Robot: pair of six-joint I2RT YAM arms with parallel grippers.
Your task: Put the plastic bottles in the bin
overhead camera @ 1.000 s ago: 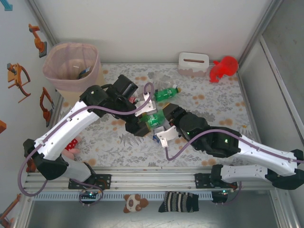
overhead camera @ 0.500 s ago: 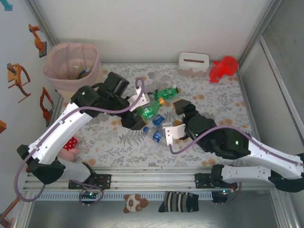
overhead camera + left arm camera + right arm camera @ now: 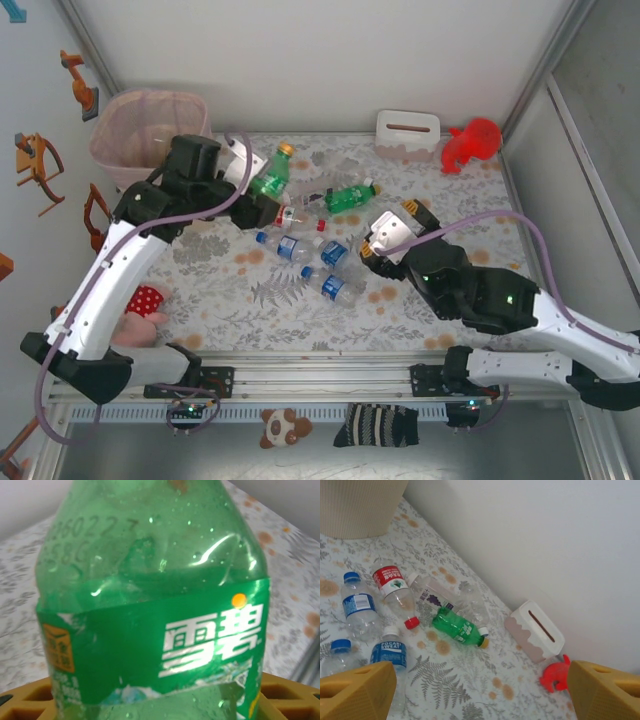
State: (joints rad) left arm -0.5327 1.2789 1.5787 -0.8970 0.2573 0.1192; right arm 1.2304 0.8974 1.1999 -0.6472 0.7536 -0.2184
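1. Green bottle (image 3: pixel 271 175): clamped low on its body in the left pincer (image 3: pixel 256 198). It is lifted off the table and tilted, orange cap pointing away from the arm. It hangs just beside the bin (image 3: pixel 108 158), not yet over the mouth.
2. Step in hand, by my reading: carry and drop. Best to bring the whole bottle past the near rim before the jaws part, high enough that its base cannot snag the liner (image 3: pixel 150 97).
3. Wrist view of the bottle (image 3: pixel 150 605): thin glossy green plastic, droplets inside, smooth printed wrap. It is round and slick and would likely dent if squeezed, so hold the grip steady rather than tighter.
4. Bin: tall and beige with a ribbed wall (image 3: pixel 360 505) and rounded corners. The pink liner is loose and translucent, folded over the rim.
5. Right pincer (image 3: pixel 388 230): jaws wide, holding nothing, hovering near the loose bottles. These are a second green one (image 3: pixel 457 627), a red-labelled one (image 3: pixel 392 587) and clear blue-labelled ones (image 3: pixel 357 605), all on their sides.
6. Table (image 3: pixel 450 200): flat floral cloth. Tissue box (image 3: pixel 407 132) and red toy (image 3: pixel 472 142) sit at the far edge, well apart from the bin.
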